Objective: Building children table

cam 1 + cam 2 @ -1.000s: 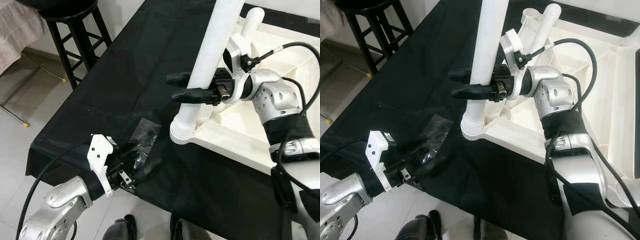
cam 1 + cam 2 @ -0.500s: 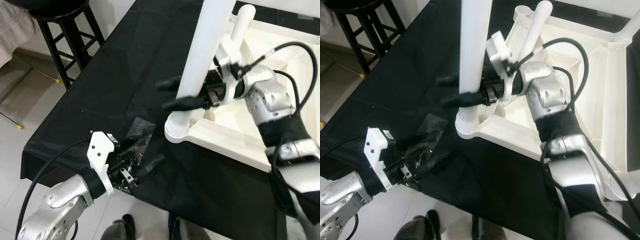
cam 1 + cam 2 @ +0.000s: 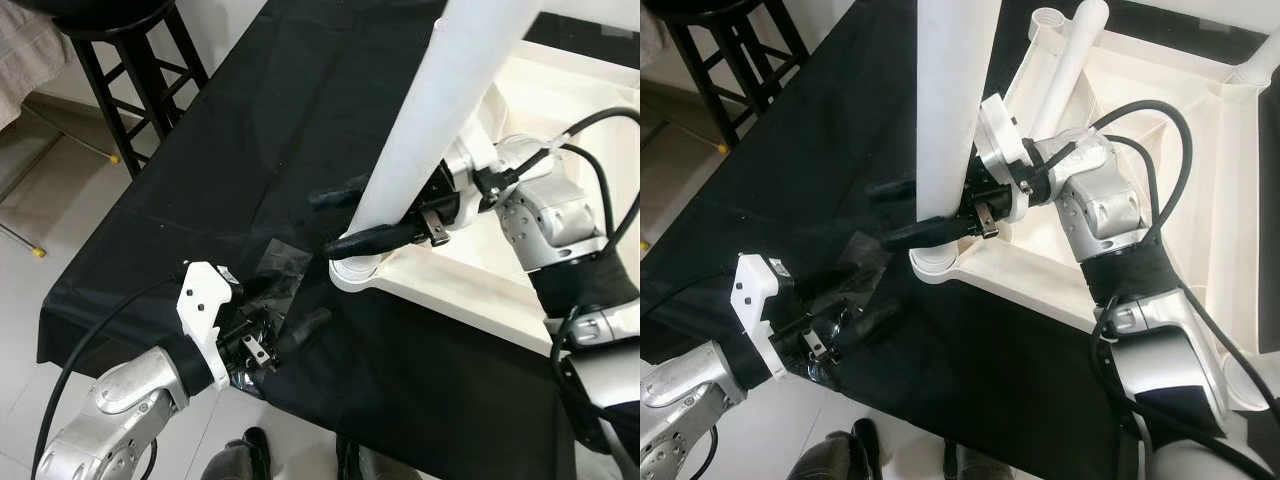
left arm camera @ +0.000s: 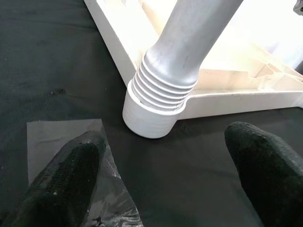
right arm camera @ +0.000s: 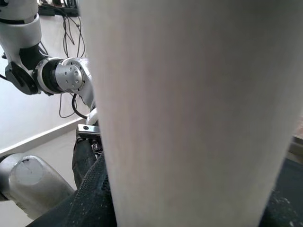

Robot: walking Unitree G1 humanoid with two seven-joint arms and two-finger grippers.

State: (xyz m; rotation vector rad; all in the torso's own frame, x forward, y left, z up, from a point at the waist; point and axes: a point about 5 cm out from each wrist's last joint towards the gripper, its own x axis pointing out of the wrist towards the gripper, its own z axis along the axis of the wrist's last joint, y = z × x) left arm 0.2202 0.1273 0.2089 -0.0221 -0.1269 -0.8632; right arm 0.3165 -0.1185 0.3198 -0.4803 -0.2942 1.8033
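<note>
Right at the corner socket of the upturned white tabletop, the right gripper has its two black fingers pinching the white table leg just above the socket, one finger either side of the tube. And look at that leg: its ribbed threaded end sits partly down in the socket, ribs showing above the rim, the shaft leaning up and away towards the camera — held low, I'd say, so the thread can be steered into the socket and turned home. The right arm comes in from over the tabletop, wrist bent so the fingers lie level across the leg. Out from the socket, on the black cloth, a clear plastic bag lies flat just beside the corner. Nearer the cloth's edge, the left gripper hovers with fingers spread wide over that bag, gripping nothing, pointed at the socket, forearm reaching up from below the table edge. Beyond the cloth's far side stands a black stool
</note>
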